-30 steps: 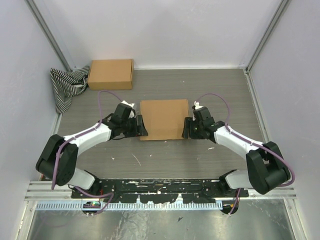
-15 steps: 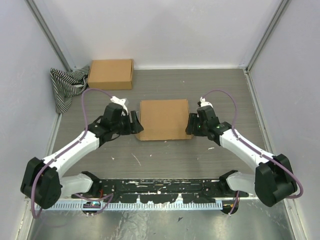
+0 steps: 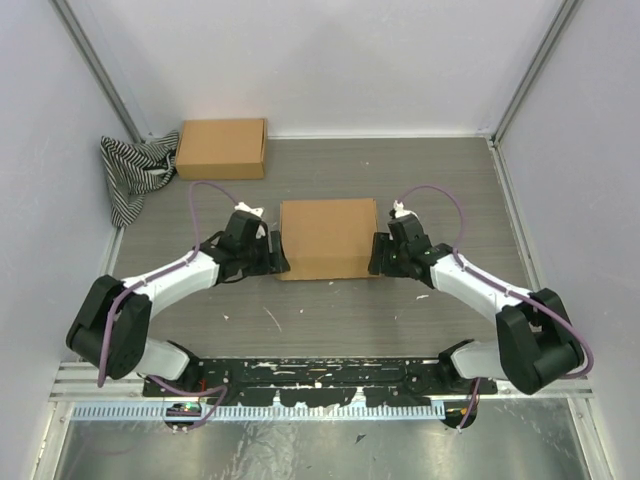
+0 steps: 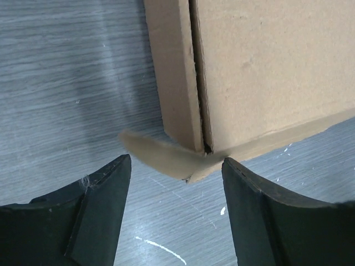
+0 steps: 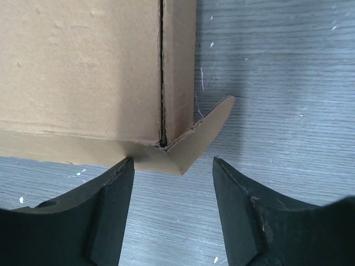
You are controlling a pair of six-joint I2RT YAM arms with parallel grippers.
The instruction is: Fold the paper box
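Note:
The paper box (image 3: 326,238) lies in the middle of the table with its lid down, plain brown cardboard. My left gripper (image 3: 277,254) is open at its near left corner, where a small flap (image 4: 158,156) sticks out between the fingers (image 4: 105,188). My right gripper (image 3: 377,253) is open at its near right corner, where another flap (image 5: 202,133) juts out. Neither gripper holds anything. The box fills the upper part of the left wrist view (image 4: 260,72) and of the right wrist view (image 5: 83,72).
A second, fully formed brown cardboard box (image 3: 221,148) stands at the back left. A black-and-white striped cloth (image 3: 133,172) lies bunched beside it against the left wall. Walls close the table on three sides.
Both grippers have come back in against the box's near corners after standing a little further out half a second ago. The box has not visibly moved.

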